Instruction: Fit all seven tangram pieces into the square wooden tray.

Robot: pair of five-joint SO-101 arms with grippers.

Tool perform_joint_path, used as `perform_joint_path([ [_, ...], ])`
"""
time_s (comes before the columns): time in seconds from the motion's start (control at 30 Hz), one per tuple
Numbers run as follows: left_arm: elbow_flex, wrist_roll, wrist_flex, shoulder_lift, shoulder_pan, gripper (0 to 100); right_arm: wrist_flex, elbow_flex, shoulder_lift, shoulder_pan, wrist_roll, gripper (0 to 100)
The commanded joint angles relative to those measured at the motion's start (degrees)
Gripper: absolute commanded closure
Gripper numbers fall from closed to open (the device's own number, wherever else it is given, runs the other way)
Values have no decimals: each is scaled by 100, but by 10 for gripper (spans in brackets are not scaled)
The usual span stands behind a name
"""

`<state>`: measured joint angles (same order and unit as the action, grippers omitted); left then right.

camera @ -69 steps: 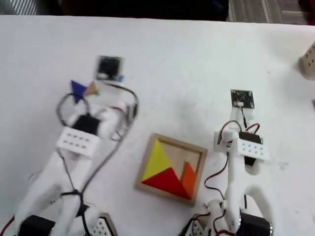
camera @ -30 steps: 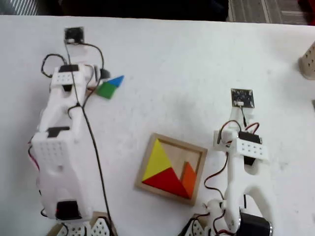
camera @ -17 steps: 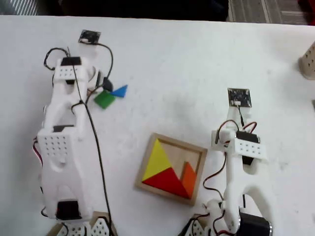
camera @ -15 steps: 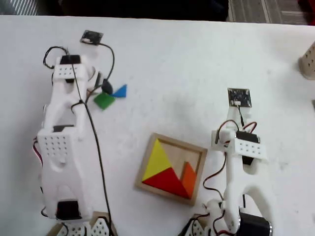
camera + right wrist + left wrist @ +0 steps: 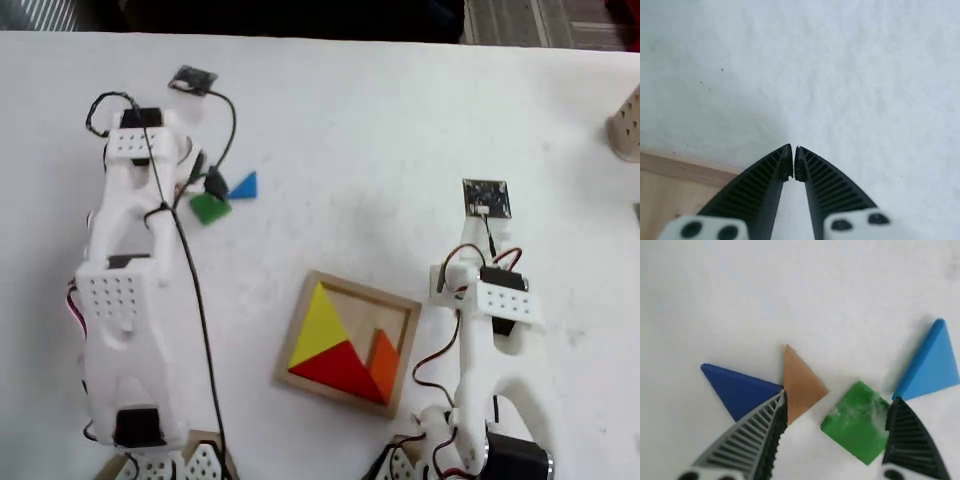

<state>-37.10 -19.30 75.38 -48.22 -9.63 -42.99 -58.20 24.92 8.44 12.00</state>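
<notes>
Across the white surface [image 5: 400, 120] two white arms lie side by side: the left arm [image 5: 125, 260] reaches far out, and the right arm [image 5: 490, 330] is folded short.

Between them, closer to the right arm, sits the square wooden tray [image 5: 370, 289], turned at a slight angle. Inside it a yellow triangle [image 5: 320, 322] and a red triangle [image 5: 338, 368] lie edge to edge. A smaller orange piece [image 5: 384, 355] lies beside them, and part of the tray's floor is bare wood.

The right claw [image 5: 793, 150] is pressed together with nothing in it, low over the surface just outside the tray's rim.

The left claw [image 5: 840, 399] is spread wide over four loose pieces, well apart from the tray. A dark blue triangle [image 5: 737, 390] and a tan triangle [image 5: 800, 385] touch along one edge, and one finger overlaps the place where they meet. A green square [image 5: 855, 425] lies between the fingers, against the other finger. A light blue triangle [image 5: 930, 365] lies just beside the square, past that finger's tip.
</notes>
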Motion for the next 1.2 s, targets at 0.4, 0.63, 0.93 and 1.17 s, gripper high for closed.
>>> perform_joint_path([
  [0.4, -563, 211, -976, -655, -127, 684, 75, 70, 127, -84, 62, 981],
  [0.63, -571, 114, -607, -708, -295, 684, 75, 70, 127, -92, 62, 981],
  [0.93, -563, -615, 492, -268, -321, 744, 75, 70, 127, -92, 62, 981],
  [1.17, -563, -879, -141, -435, -295, 804, 75, 70, 127, -92, 62, 981],
])
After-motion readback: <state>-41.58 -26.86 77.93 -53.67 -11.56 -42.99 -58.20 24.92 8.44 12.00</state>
